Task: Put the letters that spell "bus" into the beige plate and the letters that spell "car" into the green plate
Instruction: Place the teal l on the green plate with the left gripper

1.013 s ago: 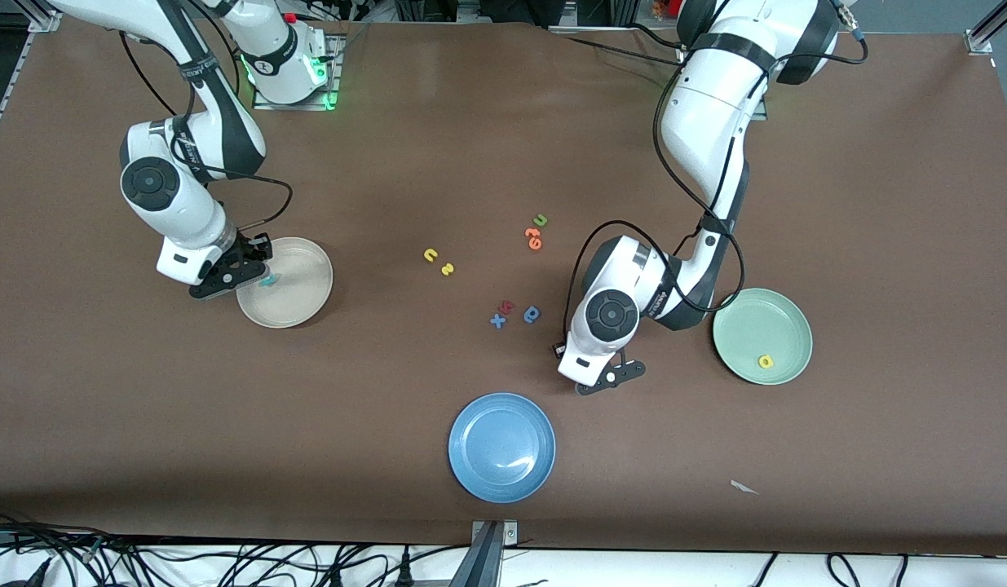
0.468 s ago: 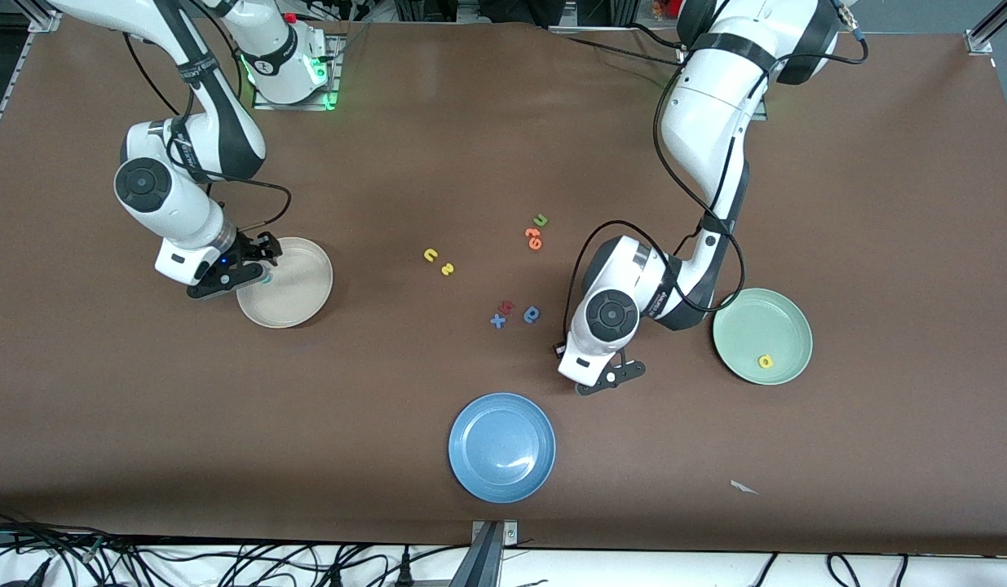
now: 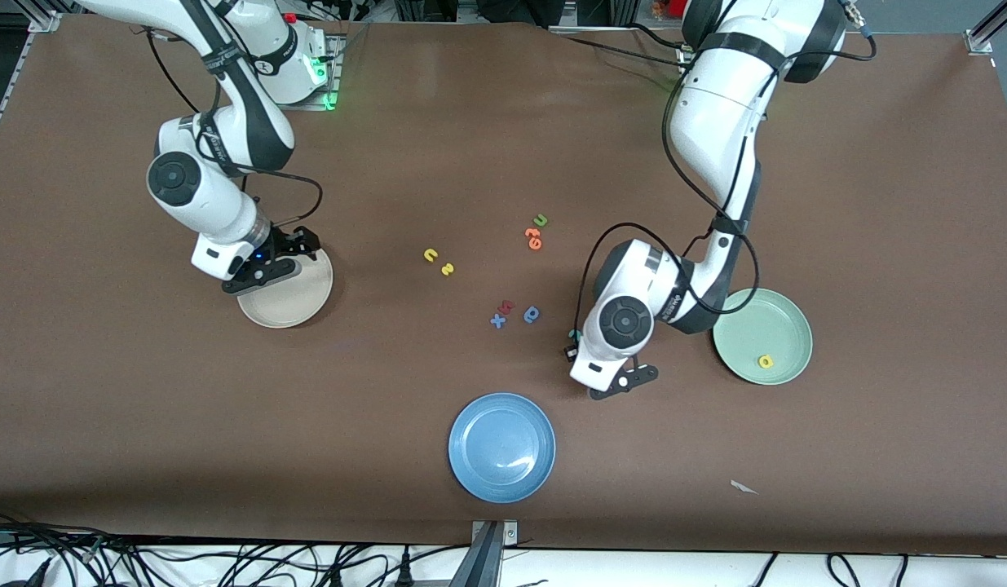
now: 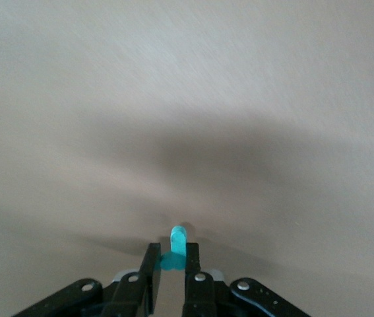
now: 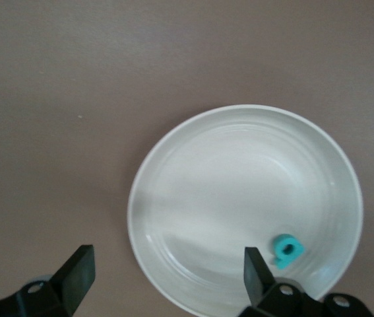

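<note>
The right gripper (image 5: 167, 284) hangs wide-fingered over the round cream-beige plate's (image 5: 173, 178) rim, a teal foam b (image 5: 286, 249) inside, while the left gripper (image 4: 172, 267) pinches what seems a small teal foam letter (image 4: 178, 246) above the brown tabletop (image 3: 389, 391).

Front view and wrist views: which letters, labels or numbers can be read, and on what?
"u": green foam letter, on the table.
"x": blue foam letter, on the table.
"a": yellow foam letter, in the green plate.
Teal foam letter held in the left gripper: shape hidden.
Print on the arms' black bands: too small to read.
</note>
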